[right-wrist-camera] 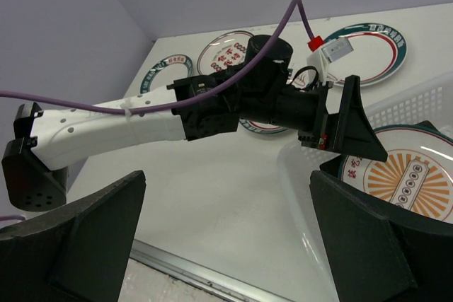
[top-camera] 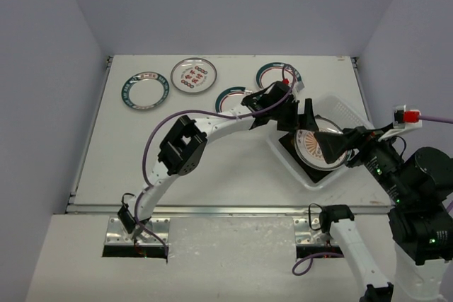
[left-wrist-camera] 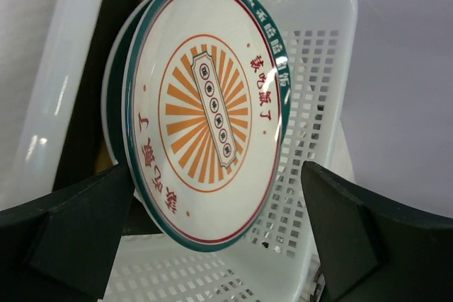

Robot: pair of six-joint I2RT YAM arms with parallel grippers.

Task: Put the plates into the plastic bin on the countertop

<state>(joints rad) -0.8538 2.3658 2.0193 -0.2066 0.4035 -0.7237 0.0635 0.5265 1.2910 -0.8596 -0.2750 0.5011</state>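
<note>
Pale lavender walls stand round the flat matte white countertop (top-camera: 212, 167), where the translucent whitish gridded plastic bin (top-camera: 348, 112) (left-wrist-camera: 318, 68) (right-wrist-camera: 425, 100) sits as the landmark. Inside it lies a round white plate with a teal rim, a thin red ring, red characters and an orange sunburst motif (top-camera: 315, 148) (left-wrist-camera: 205, 111) (right-wrist-camera: 410, 175). It rests on another round plate, of which only the edge shows, and below both is a dark square plate (top-camera: 290, 143) (left-wrist-camera: 78, 139).

Four more round plates lie on the countertop outside the bin, beyond its far-left side. Farthest from it is a white plate with a teal rim (top-camera: 145, 90), and next to that is a white plate with red motifs (top-camera: 193, 74). Two teal-rimmed plates (top-camera: 230, 97) (top-camera: 277, 74) are nearest the bin, and the left arm partly covers both.

The left gripper (top-camera: 299, 119) (left-wrist-camera: 218, 171) hangs over the bin's far-left edge, its fingers spread wide and holding nothing. The right gripper (top-camera: 333, 148) (right-wrist-camera: 226, 203) is over the bin's right part, its fingers likewise parted and empty
</note>
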